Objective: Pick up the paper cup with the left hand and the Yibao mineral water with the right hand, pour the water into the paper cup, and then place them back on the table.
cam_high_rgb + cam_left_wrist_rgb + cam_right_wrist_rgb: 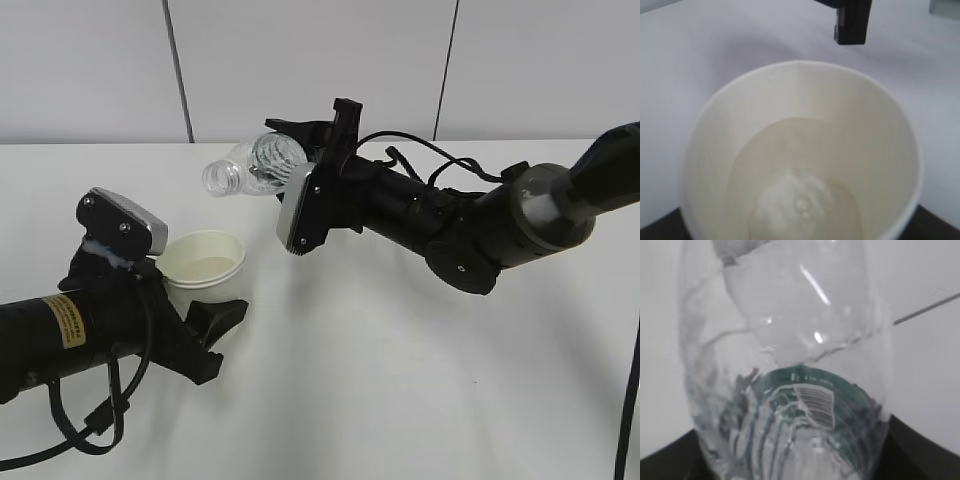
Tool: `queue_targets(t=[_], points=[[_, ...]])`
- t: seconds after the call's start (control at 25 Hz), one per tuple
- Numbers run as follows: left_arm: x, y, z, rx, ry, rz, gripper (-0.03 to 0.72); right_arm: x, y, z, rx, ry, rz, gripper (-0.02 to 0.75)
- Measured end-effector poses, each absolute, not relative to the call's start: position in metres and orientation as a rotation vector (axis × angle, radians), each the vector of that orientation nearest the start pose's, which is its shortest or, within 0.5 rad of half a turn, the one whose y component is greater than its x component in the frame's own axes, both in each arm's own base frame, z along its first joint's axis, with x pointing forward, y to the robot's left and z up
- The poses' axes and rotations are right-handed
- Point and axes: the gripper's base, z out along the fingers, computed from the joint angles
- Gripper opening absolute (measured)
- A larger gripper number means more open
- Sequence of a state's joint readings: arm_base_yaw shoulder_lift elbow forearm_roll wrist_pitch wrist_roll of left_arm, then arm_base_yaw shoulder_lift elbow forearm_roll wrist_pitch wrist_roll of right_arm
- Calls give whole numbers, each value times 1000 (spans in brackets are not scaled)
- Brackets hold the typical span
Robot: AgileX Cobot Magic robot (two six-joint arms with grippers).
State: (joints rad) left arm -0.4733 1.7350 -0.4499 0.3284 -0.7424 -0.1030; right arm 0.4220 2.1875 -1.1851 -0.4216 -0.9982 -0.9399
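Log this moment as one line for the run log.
left gripper: holds white paper cup, water inside | right gripper: holds clear green-labelled plastic bottle tipped on its side, mouth left | phase: pouring

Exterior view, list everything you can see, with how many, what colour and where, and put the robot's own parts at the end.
paper cup: one, cream white, held above the table at left, in the left hand's fingers.
water: a shallow clear pool in the bottom of the cup.
Yibao mineral water: one, clear bottle with a green label, uncapped, tipped on its side, mouth pointing left, up and to the right of the cup.
table: one, white, under everything.
wall: pale grey panels with dark seams, behind.
left hand: one, black, yellow sticker, lower left.
right hand: one, black, grey joint, gripping the bottle.
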Motion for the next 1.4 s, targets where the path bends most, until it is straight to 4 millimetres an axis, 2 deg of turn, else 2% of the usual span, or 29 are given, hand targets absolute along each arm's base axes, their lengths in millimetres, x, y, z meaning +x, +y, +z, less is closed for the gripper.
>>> queue_targets(t=[0.4, 0.6, 0.72, 0.96, 1.08, 1.4], points=[[241, -140, 134, 643, 1887, -415, 441, 405, 204, 152, -847, 1238, 76, 451], [245, -138, 139, 566, 1851, -404, 441, 405, 202, 151, -663, 1368, 280, 451], [248, -135, 140, 532, 1841, -368, 441, 403, 200, 152, -635, 1434, 312, 451], [258, -129, 140, 458, 1819, -304, 441, 385, 187, 163, -548, 1498, 331, 451], [270, -125, 136, 430, 1827, -279, 441, 374, 177, 159, -490, 1554, 322, 451], [299, -109, 122, 358, 1856, -218, 441, 341, 147, 133, -308, 1692, 270, 451]])
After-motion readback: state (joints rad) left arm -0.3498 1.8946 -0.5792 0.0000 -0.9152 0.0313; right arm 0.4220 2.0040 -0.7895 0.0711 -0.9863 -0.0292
